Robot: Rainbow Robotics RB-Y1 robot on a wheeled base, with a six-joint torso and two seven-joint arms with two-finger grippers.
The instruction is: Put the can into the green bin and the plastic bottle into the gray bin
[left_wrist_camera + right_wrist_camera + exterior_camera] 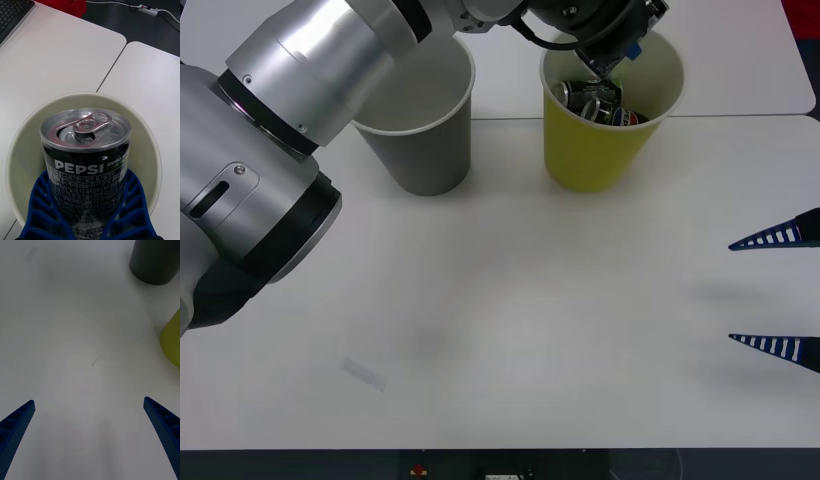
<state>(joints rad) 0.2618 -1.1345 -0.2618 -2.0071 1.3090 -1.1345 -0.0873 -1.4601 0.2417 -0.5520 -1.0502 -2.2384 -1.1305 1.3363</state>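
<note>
The left gripper (88, 221), clenched round the can (86, 157) over the green bin (150, 150) at one o'clock, could bounce it out if it lets go high.

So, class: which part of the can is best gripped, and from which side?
Probably the can's round side wall, low on the body, pinched from opposite sides: the left gripper holds it so over the green bin. The lid's tab offers no grip. The right gripper idles, open, at the table's right.
</note>
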